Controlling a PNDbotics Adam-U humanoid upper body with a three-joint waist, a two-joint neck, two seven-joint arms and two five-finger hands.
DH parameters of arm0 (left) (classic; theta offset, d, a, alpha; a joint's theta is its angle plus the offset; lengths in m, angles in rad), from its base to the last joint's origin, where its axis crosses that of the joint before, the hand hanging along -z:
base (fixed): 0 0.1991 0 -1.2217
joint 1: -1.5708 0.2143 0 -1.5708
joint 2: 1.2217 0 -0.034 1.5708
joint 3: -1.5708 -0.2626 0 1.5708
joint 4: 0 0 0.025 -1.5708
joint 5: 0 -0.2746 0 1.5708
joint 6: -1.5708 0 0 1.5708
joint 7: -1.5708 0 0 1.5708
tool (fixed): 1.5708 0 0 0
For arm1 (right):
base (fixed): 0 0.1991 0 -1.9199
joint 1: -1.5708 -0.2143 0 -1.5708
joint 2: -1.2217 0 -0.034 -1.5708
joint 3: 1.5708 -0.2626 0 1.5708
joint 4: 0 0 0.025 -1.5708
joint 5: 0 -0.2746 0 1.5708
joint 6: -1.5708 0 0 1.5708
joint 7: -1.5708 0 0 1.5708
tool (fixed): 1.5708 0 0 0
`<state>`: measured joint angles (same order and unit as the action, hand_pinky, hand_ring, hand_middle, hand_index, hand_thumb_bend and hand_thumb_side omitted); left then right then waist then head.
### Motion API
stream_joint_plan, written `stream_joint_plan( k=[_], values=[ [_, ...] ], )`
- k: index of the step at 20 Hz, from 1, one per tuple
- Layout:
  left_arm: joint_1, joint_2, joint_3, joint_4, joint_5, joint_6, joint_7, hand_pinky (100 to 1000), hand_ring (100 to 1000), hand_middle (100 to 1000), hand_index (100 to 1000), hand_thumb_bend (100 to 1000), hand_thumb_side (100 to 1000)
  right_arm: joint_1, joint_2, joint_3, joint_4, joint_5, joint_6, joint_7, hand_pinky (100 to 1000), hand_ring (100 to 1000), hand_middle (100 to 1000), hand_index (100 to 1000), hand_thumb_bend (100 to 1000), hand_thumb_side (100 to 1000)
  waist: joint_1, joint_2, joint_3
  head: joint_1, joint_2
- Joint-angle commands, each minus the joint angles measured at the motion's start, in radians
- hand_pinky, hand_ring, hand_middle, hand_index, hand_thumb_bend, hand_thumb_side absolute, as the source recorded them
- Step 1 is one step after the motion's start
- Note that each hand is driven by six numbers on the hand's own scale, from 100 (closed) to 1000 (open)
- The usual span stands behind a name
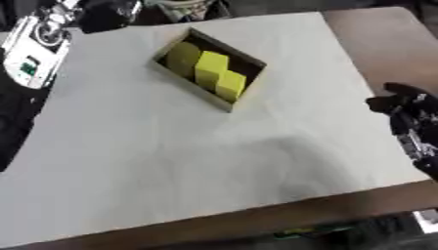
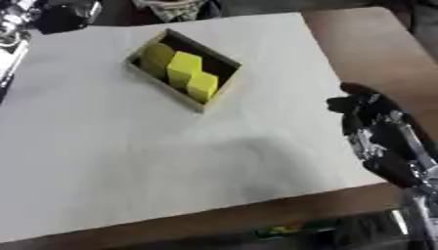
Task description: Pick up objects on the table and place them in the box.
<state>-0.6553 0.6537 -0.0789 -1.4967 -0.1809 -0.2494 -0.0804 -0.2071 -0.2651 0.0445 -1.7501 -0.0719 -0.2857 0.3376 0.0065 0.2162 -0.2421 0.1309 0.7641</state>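
A shallow wooden box (image 1: 190, 88) lies askew on the far middle of the white sheet. Inside it stand three yellow blocks in a row: a rounded one (image 1: 182, 57), a tall one (image 1: 211, 66) and a smaller one (image 1: 231, 84). My right hand (image 2: 376, 127) hovers at the sheet's right edge, well to the right of the box, its fingers relaxed and holding nothing. At the upper left corner my left arm comes in, and its dark hand (image 1: 107, 14) hangs beyond the sheet's far left corner; it is blurred.
The white sheet (image 1: 171, 161) covers most of a brown table (image 1: 385, 39), which shows bare at the right and along the near edge. No loose object shows on the sheet outside the box. Dark clutter lies beyond the far edge.
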Motion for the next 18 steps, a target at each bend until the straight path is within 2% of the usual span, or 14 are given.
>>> stream_joint_plan(
  k=[1,4,8,13,18],
  values=[
    [0.083,0.038,0.085,-0.207,0.168,0.03,0.05,619,613,627,810,100,576,-0.01,-0.015,-0.013,-0.016,0.004,-0.001,-0.009,853,816,637,884,100,470,-0.003,-0.013,0.008,-0.005,-0.005],
    [0.23,-0.025,0.148,-0.342,0.22,0.063,0.077,615,613,624,806,100,593,-0.006,-0.016,-0.019,-0.017,0.006,0.0,-0.015,853,816,638,885,100,470,-0.003,-0.014,0.029,-0.002,-0.001],
    [0.359,-0.137,0.194,-0.446,0.213,0.086,0.098,602,608,614,796,100,614,-0.001,-0.016,-0.022,-0.017,0.008,0.002,-0.019,853,816,638,888,100,470,-0.005,-0.019,0.051,0.008,0.002],
    [0.472,-0.275,0.209,-0.461,0.184,0.105,0.104,593,609,610,789,100,655,0.004,-0.014,-0.023,-0.018,0.007,0.004,-0.024,853,816,638,889,100,470,-0.01,-0.025,0.076,0.025,0.006],
    [0.533,-0.349,0.201,-0.428,0.126,0.105,0.077,584,601,602,788,100,687,0.005,-0.012,-0.023,-0.019,0.007,0.006,-0.025,853,816,638,886,100,470,-0.008,-0.03,0.087,0.036,0.006]
  ],
)
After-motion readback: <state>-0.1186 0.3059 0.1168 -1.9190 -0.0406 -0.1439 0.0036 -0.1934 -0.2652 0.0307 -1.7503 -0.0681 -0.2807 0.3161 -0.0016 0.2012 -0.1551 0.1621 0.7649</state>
